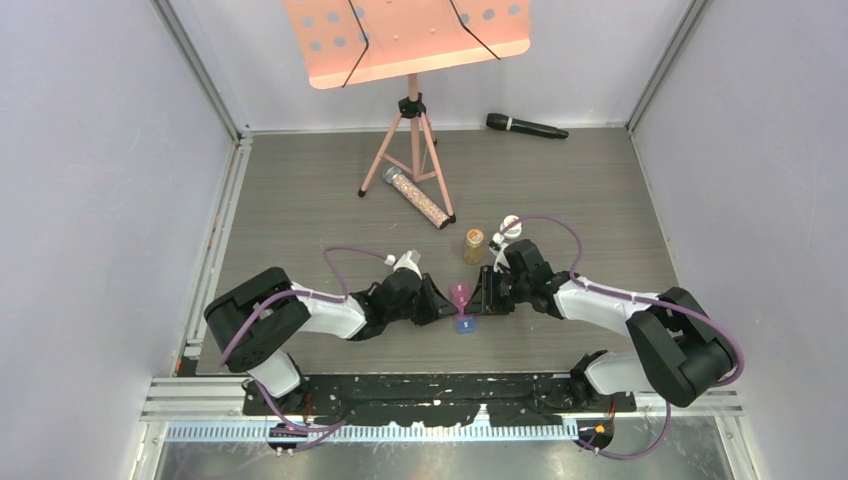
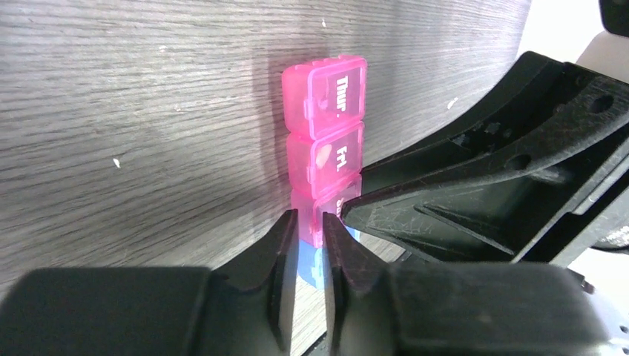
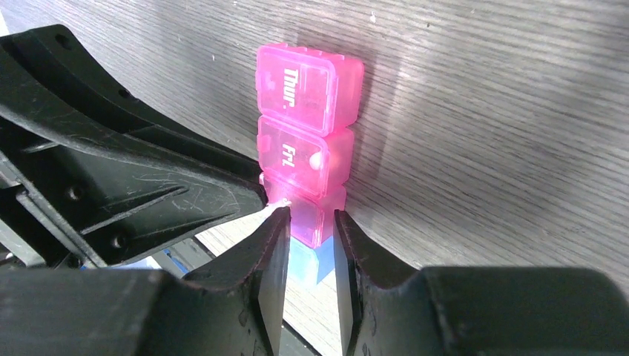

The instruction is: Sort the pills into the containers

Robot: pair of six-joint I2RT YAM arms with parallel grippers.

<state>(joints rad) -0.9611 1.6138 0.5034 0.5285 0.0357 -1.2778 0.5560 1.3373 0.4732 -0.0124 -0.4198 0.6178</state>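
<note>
Meeting at centre frame, your left gripper (image 2: 309, 222) and right gripper (image 3: 311, 216) both touched the near end of the pill-box strip (image 2: 334, 159), its long axis running up-frame from both.

White "Thur." & "Fri." on pink lids of pill-box strip (image 3: 308, 148); 3rd label hidden.

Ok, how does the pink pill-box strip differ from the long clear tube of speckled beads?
The translucent pink plastic pill-box strip is a short row of joined square compartments, lids marked Thur. and Fri.; the long clear tube of speckled beads is one slender cylinder. The left gripper and right gripper both touch the strip; the tube lies untouched by the pink tripod. Both lie flat on the grey wood-grain table.
</note>
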